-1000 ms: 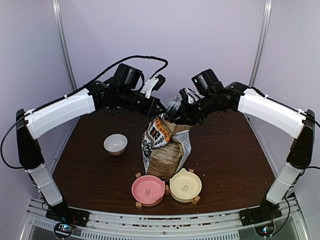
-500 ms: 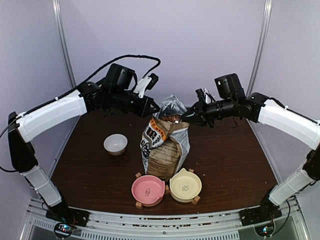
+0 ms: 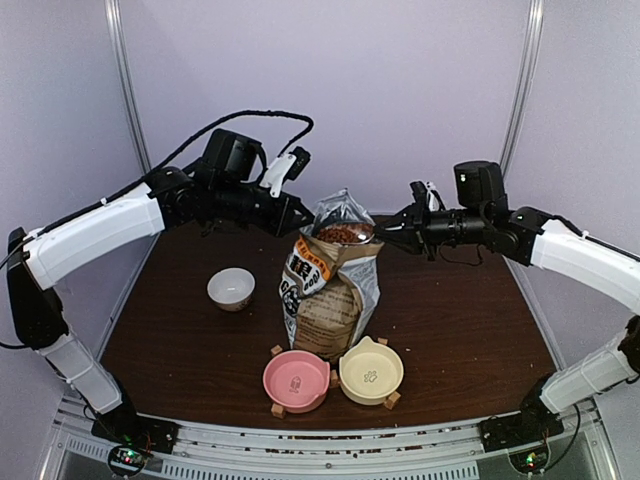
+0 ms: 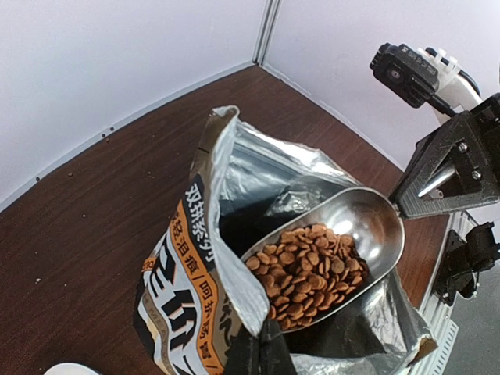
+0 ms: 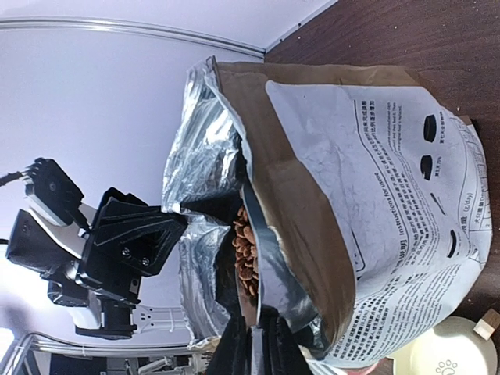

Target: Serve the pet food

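Top external view, supplemented by both wrist views. The paper bag (image 3: pixel 325 300) stands upright at the middle of the table (image 3: pixel 460 320), its foil-lined mouth open upward. The left gripper (image 3: pixel 297 215) is pinched closed on the left rim of that mouth, apparently to hold the lining apart and steady the bag while the other arm works inside. The right gripper (image 3: pixel 393 232) is clamped on the handle end of a metal scoop (image 4: pixel 367 226), which lies nearly level in the mouth, a pose that should keep its load from spilling. The pet food (image 4: pixel 308 269) is heaped in the scoop toward its open lip, between the bag's walls at about rim height; whether more lies deeper in the bag is hidden. The step in hand is judged to be lifting the filled scoop out. Edges: crumpled foil stands close on either side of the scoop and the printed wall rises just beside its lip, so the free way out appears to be upward, then over the rim. Open room: the pink bowl (image 3: pixel 296 380) and the cream bowl (image 3: pixel 371 372) sit side by side just in front of the bag, both showing no food; a white bowl (image 3: pixel 231 288) stands apart to the left. Bare tabletop lies right of the bag.
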Available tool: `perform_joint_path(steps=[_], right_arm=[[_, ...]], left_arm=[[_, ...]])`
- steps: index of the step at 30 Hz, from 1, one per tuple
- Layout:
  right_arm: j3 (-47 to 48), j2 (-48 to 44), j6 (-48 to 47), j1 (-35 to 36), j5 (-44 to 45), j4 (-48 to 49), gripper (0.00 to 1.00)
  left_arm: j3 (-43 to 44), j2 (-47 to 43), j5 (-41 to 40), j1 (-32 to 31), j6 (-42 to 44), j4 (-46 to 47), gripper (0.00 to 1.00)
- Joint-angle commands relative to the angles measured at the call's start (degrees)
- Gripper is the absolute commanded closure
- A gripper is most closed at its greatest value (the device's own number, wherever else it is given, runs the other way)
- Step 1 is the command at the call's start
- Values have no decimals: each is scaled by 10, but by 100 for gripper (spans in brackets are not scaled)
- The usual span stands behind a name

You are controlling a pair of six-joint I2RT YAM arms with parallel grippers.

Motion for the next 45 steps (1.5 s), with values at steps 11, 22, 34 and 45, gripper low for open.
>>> perform_joint_path(steps=[11, 22, 34, 45], right_arm=[[-79, -69, 115, -19, -42, 174, 100], [-132, -106, 175, -21, -55, 286, 100], [-145, -99, 212, -18, -61, 363, 100], [-152, -177, 160, -18, -94, 269, 100]], left_arm=[[1, -41, -8, 12, -16, 56, 100], [1, -44, 4, 22, -35, 63, 100], [-4, -49, 13, 26, -39, 66, 100], [-15, -51, 133, 96, -43, 80, 100]])
